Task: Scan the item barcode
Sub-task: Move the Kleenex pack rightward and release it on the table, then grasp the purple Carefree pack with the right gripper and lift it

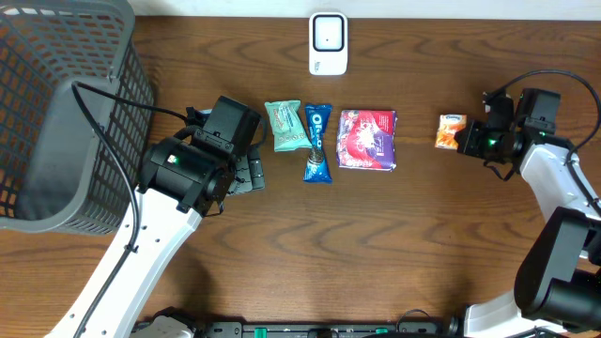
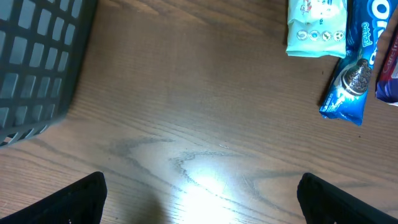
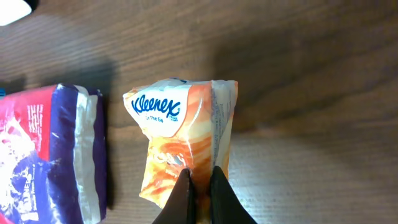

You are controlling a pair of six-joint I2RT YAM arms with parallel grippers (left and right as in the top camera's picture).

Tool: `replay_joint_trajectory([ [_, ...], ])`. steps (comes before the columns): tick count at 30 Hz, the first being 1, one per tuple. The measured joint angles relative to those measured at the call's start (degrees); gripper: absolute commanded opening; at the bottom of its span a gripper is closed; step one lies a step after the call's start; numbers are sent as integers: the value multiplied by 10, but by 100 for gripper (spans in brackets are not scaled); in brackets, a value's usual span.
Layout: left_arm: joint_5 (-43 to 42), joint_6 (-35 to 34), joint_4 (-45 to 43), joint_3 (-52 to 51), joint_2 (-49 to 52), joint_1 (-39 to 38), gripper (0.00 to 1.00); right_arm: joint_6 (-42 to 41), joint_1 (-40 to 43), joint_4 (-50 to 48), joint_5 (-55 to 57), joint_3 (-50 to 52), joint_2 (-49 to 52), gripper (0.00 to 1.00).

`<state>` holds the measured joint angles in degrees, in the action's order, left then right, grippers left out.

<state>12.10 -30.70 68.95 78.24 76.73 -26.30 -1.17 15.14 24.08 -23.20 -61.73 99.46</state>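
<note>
Scan not yet made. Pick-up appears under way, presentation to the reader is left.

- Orange-and-white Kleenex tissue pack (image 3: 180, 143): at the right end of the row on the brown wooden surface (image 1: 413, 244), well apart from the white boxy barcode scanner (image 1: 328, 43) at the far edge.
- Right fingers (image 3: 189, 193): clenched on the tissue pack, pinching the wrapper at its near end. The pack extends away from the tips, logo end farthest out. Whether it is lifted clear of the surface or only gripped in place is hard to tell from these angles.
- No barcode shows on the faces in view, so the pack may need turning before it faces the scanner.
- Left fingers (image 1: 246, 171): spread wide and empty, over bare wood near the mint-green snack packet (image 1: 285, 125).
- Untouched in the row: blue Oreo packet (image 1: 318, 143) and purple-and-red foil packet (image 1: 367, 139). The latter lies just beside the tissue pack, not touching.
- Grey mesh basket (image 1: 56, 94) at far left.
</note>
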Motion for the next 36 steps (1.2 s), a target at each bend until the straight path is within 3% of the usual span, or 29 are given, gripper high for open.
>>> replay_joint_trajectory([
  [8,0,0,0,0,0,0,98,0,-4,-21,-2,0,50,5],
  [9,0,0,0,0,0,0,98,-2,-4,-22,-2,0,51,11],
  [12,0,0,0,0,0,0,98,-6,-4,-23,-3,-1,51,60],
  [13,0,0,0,0,0,0,98,-6,-4,-19,-3,-1,51,64],
  [18,0,0,0,0,0,0,98,-6,-4,57,17,-30,51,66],
  [25,0,0,0,0,0,0,98,-7,-7,173,-2,-172,52,63],
  [31,0,0,0,0,0,0,98,5,-46,175,-94,-195,51,66],
  [33,0,0,0,0,0,0,98,10,-73,165,-108,-189,51,73],
  [36,0,0,0,0,0,0,98,1,-109,130,-108,-169,52,72],
])
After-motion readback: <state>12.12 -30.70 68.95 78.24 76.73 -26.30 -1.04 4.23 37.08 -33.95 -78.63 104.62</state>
